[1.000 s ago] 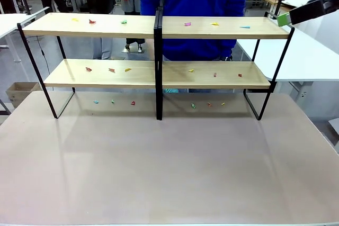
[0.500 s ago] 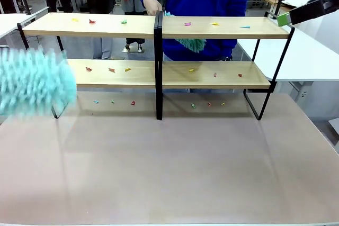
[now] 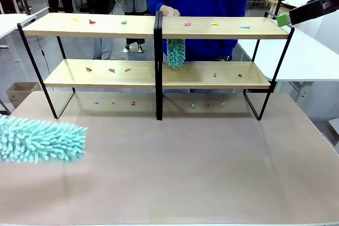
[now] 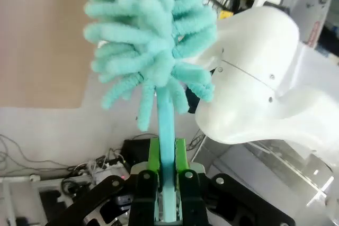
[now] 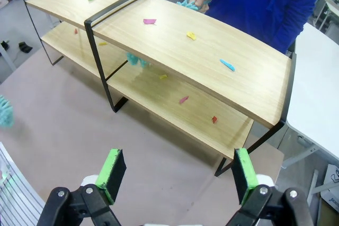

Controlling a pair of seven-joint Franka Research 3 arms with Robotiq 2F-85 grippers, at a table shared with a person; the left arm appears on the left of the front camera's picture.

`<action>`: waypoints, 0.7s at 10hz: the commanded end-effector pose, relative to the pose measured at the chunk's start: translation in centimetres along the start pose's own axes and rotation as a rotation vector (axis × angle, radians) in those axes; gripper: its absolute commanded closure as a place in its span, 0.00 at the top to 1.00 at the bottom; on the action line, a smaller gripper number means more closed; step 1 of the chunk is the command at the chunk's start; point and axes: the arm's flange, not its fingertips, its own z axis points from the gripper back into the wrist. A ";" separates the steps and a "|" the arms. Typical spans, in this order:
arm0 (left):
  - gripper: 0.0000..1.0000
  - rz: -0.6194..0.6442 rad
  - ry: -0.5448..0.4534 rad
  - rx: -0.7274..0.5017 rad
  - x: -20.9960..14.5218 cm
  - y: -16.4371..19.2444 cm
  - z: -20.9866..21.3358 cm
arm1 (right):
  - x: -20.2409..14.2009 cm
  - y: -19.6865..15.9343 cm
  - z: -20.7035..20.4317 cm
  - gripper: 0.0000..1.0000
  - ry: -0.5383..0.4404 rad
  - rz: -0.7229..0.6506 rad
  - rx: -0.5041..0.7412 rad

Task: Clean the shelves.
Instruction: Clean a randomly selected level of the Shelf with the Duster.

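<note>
Both clamping and holding out, with the left gripper [image 4: 167, 144], a fluffy turquoise microfibre duster [image 3: 39, 140]: squeezing its thin handle between closed green pads [image 4: 154, 154], holding the head over the left edge of the taupe tabletop [image 3: 201, 173], well apart from the wide two-tier light-wood shelves [image 3: 222, 75] in a thin black frame, standing along the far edge. Spreading the right gripper [image 5: 179, 157] wide, gripping nothing, hovering high beside the rack's right end. Sharing the job with a person's hand [image 3: 169, 11] at the top board, dangling a second turquoise duster [image 3: 176, 52] just right of the black centre post [image 3: 158, 67], between the boards. Judging the cleaning as barely beginning: seeing small coloured paper scraps [image 3: 187, 24] lying on both boards and on the tabletop beneath, leaving every one to sweep.
</note>
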 end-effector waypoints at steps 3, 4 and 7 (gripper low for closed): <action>0.12 -0.034 0.018 -0.017 0.4 -0.7 -0.1 | 0.0 0.0 0.0 1.00 -0.003 -0.008 0.005; 0.12 0.053 0.031 -0.006 3.4 -0.7 -0.2 | 0.0 0.0 0.0 1.00 -0.003 -0.008 0.005; 0.12 0.200 -0.149 0.106 11.3 -0.1 0.7 | 0.0 0.0 0.0 1.00 -0.003 -0.008 0.005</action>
